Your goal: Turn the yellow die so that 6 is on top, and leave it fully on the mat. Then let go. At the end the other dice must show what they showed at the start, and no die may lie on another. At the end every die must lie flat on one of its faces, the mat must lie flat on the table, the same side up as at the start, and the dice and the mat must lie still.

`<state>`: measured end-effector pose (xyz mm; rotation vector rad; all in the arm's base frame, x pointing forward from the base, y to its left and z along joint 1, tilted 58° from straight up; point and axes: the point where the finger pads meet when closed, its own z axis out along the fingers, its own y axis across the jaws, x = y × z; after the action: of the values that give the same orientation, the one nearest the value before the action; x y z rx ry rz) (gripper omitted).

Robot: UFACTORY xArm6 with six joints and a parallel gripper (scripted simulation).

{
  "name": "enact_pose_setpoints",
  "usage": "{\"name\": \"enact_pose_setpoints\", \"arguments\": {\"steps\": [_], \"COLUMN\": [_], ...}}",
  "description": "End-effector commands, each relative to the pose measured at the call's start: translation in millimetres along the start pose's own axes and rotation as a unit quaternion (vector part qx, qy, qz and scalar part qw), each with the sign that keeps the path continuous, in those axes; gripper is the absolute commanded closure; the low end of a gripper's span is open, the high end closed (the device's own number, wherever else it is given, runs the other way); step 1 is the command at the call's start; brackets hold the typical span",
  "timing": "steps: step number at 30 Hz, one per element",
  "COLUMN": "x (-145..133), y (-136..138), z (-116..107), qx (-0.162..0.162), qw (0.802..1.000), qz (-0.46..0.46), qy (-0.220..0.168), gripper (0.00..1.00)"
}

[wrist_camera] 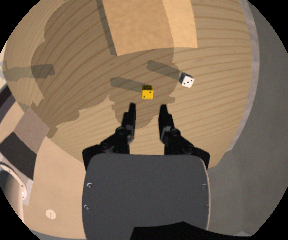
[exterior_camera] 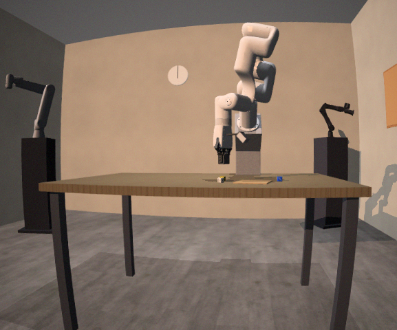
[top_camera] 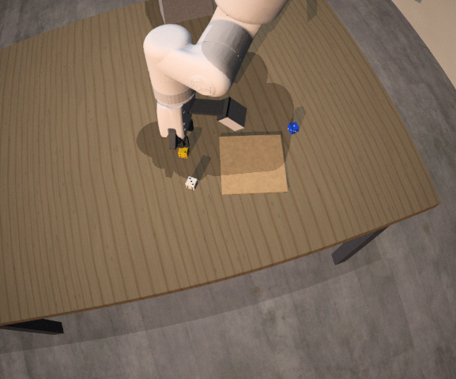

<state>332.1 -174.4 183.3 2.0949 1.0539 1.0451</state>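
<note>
The yellow die (top_camera: 182,152) lies on the bare wooden table, left of the tan mat (top_camera: 253,163) and off it. In the wrist view the yellow die (wrist_camera: 147,92) sits just ahead of my fingertips, in line with the gap. My gripper (top_camera: 179,142) hangs well above the table over the yellow die, as the side view shows (exterior_camera: 223,161). Its fingers point down, stand partly apart and hold nothing. The top face of the yellow die is too small to read.
A white die (top_camera: 190,182) lies on the table in front of the yellow die, near the mat's left edge. A blue die (top_camera: 293,128) lies just past the mat's far right corner. The arm's base block stands behind the mat.
</note>
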Motion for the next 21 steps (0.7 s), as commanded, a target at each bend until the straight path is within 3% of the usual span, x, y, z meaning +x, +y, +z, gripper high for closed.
{"name": "enact_pose_setpoints", "arguments": {"steps": [1,21], "x": [0,0], "y": [0,0], "z": [3,29], "qx": [-0.001,-0.001], "qw": [1.0,1.0], "qz": [0.0,0.0], "qy": [0.0,0.0], "gripper": [0.64,0.64]}}
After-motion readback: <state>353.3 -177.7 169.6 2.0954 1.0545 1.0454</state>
